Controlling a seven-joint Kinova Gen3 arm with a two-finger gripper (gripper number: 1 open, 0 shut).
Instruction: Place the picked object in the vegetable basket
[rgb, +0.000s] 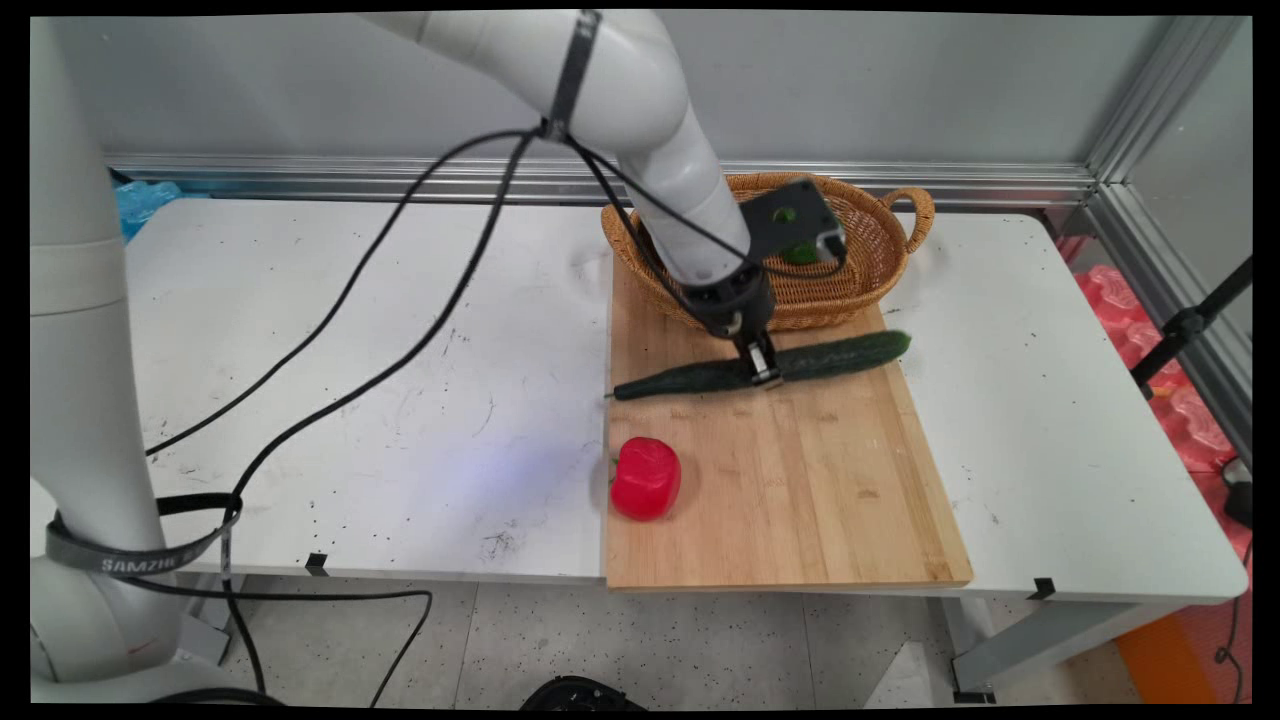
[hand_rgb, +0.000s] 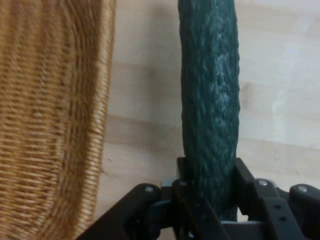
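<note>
While the arm reaches down over the far part of the cutting board (rgb: 790, 480), the pincer (rgb: 762, 372) is closed around the middle of a long dark green cucumber (rgb: 850, 354), its two fingers (hand_rgb: 186, 192) pressed against either side. The cucumber is held lengthwise just above the board, its thin end reaching the board's left edge and its thick end poking past the right edge. Just behind it sits a wicker basket (rgb: 870, 270) with something green inside. A red pepper (rgb: 646, 478) rests at the board's left edge, nearer the camera. Everything else stands on the white surface (rgb: 350, 420).
</note>
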